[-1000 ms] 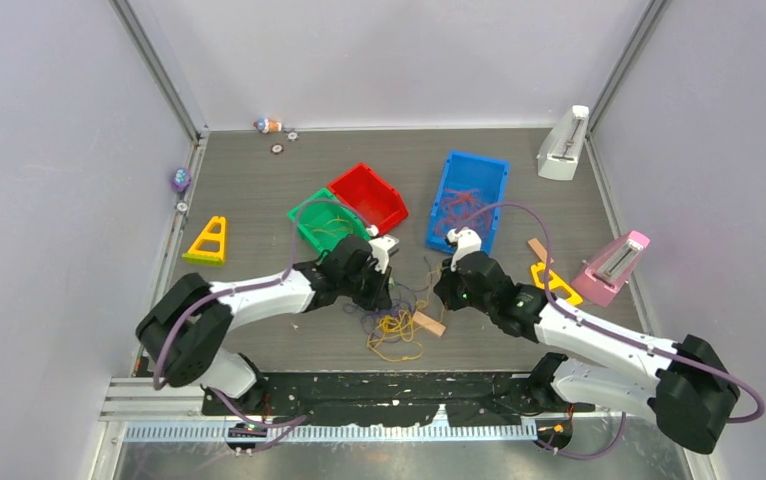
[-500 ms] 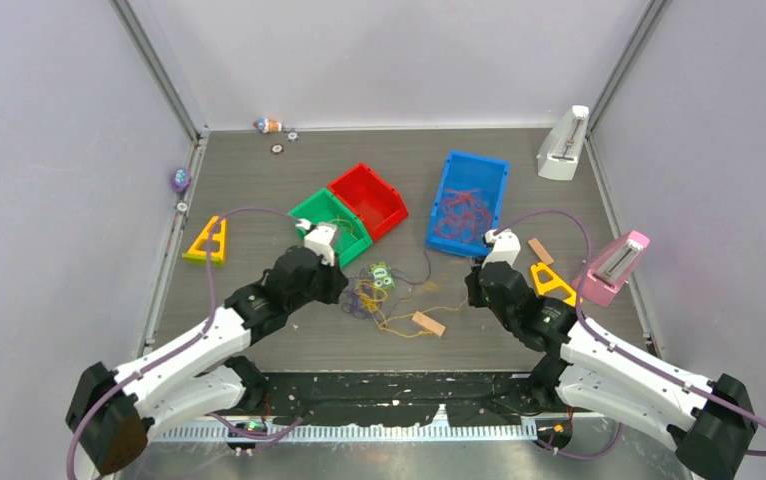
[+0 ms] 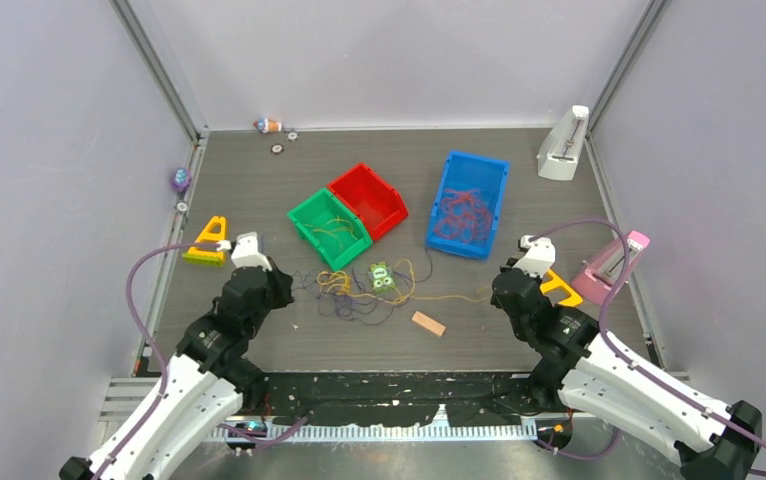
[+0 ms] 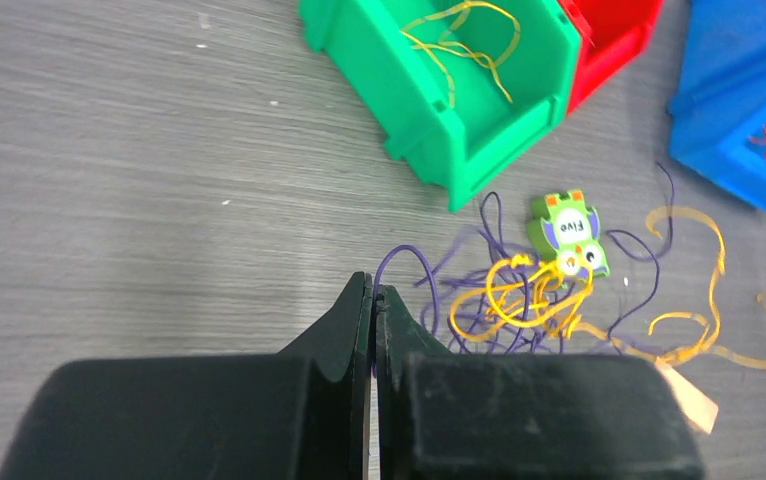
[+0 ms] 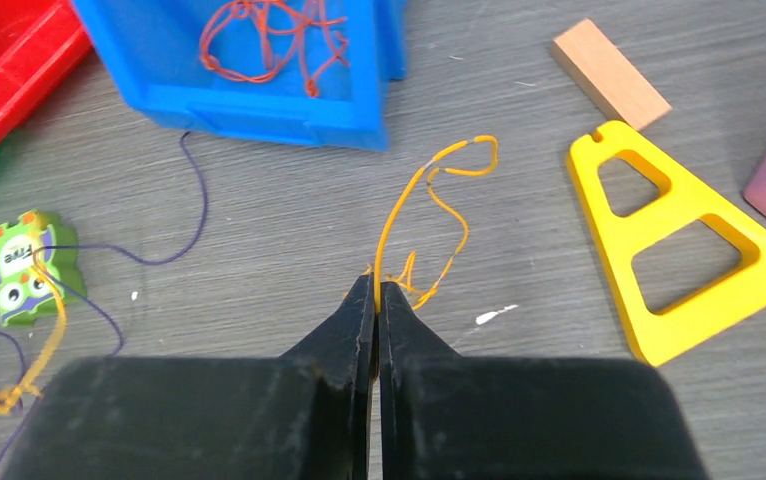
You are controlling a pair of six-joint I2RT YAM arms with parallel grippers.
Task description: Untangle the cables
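A tangle of thin purple and yellow cables [image 3: 354, 290] lies mid-table beside a green owl tile [image 3: 381, 277]; it also shows in the left wrist view [image 4: 519, 300]. My left gripper [image 4: 373, 295] is shut on a purple cable [image 4: 399, 262] at the tangle's left end. My right gripper [image 5: 376, 285] is shut on a yellow cable [image 5: 429, 185] stretched out to the right of the tangle. In the top view the left gripper [image 3: 277, 290] and the right gripper [image 3: 499, 290] stand far apart. Orange-red cables [image 3: 461, 210] lie in the blue bin, yellow ones [image 3: 331, 228] in the green bin.
Green bin [image 3: 311, 232], red bin [image 3: 384, 215] and blue bin [image 3: 499, 170] stand behind the tangle. A wooden block [image 3: 427, 323] lies in front. Yellow triangles [image 3: 207, 240] [image 3: 559, 287], a pink wedge [image 3: 614, 265] and a white wedge [image 3: 563, 145] stand at the sides.
Both grippers have drawn apart, left going left and right going right, each pulling a cable. The tangle has spread out flatter and wider across the table.
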